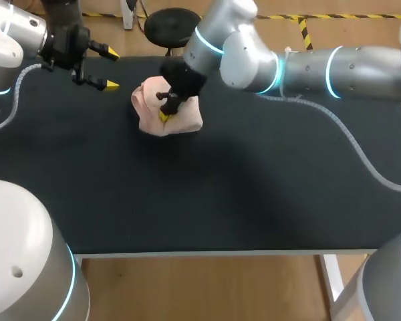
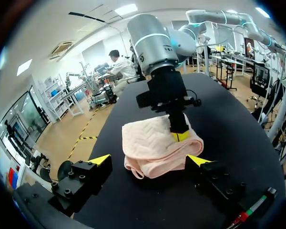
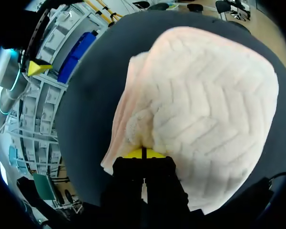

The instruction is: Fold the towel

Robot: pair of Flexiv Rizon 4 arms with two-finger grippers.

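The towel [image 1: 177, 120] is pink and sits near the far edge of the table [image 1: 220, 200], a little left of the middle; it is already doubled over into a small, thick bundle with layers showing at its side, so I think most of the folding is done; the bundle looks puffy and not very neat, with one rounded lump on the side toward the left corner, so I think what is left is to press it flat or tidy it, and then to let go; the right gripper [image 1: 164, 115] comes down on top of the towel, and its two yellow tips are pressed close together with only a thin line between them; the tips touch the cloth at a bunched spot, but I cannot tell if a bit of cloth is caught between them; the left gripper [image 1: 108, 67] is near the far left corner, just beside the towel but not touching it; its fingers stand wide apart and hold nothing, and the towel lies ahead of them.
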